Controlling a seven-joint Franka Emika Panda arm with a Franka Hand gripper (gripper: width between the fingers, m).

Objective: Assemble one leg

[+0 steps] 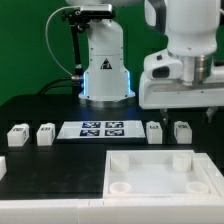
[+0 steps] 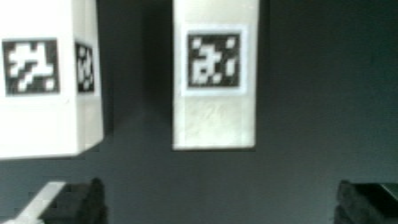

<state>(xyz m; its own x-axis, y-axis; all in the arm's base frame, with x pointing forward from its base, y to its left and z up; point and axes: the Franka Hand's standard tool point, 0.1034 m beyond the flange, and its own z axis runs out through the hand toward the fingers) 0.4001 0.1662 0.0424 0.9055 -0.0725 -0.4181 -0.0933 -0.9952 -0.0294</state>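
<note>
The tool hangs with its fingers spread wide and nothing between them, above the dark tabletop. Below it stands the leg, tag upward, with a neighbouring leg just beside it, not touching. In the exterior view, both are to the right of the marker board, behind the white tray.

Even, bright light fills the exterior view; the white tray is nearly washed out against the black worktop, with only faint shading in its sockets. A bluish glow sits on the arm's base. The wrist view is soft and blurred: the tag on a leg has smeared edges, and the tool's dark fingers almost merge with the worktop.
</note>
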